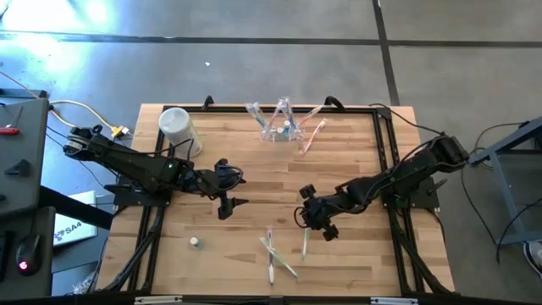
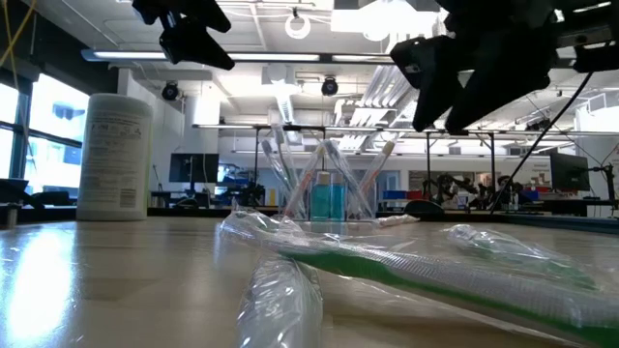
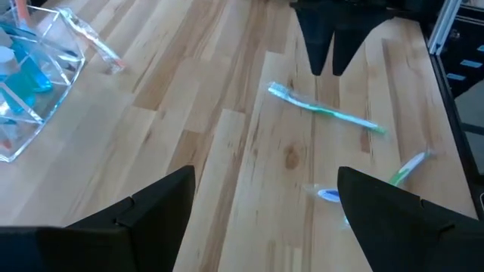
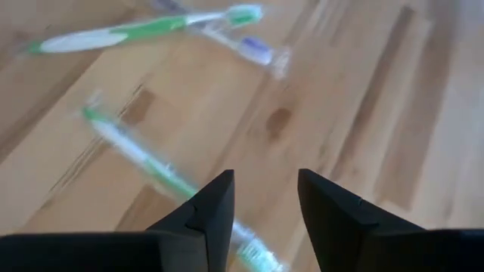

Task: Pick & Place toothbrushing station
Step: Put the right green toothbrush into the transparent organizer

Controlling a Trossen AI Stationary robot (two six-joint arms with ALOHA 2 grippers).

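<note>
Wooden table [image 1: 356,263] in the high view:
- Toothbrushing station [image 1: 280,129] is sitting at upper centre, toothbrushes standing in it.
- Canister [image 1: 177,127] is standing at upper left.
- Loose toothbrushes [image 1: 274,252] are lying at lower centre.
- Left gripper [image 1: 230,199] is hanging left of centre.
- Right gripper [image 1: 313,212] is hanging right of centre, above the loose toothbrushes.

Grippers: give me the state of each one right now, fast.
Left gripper: open, holding nothing, above the table's middle.
Right gripper: fingers apart with nothing between them, above a green toothbrush.
</note>
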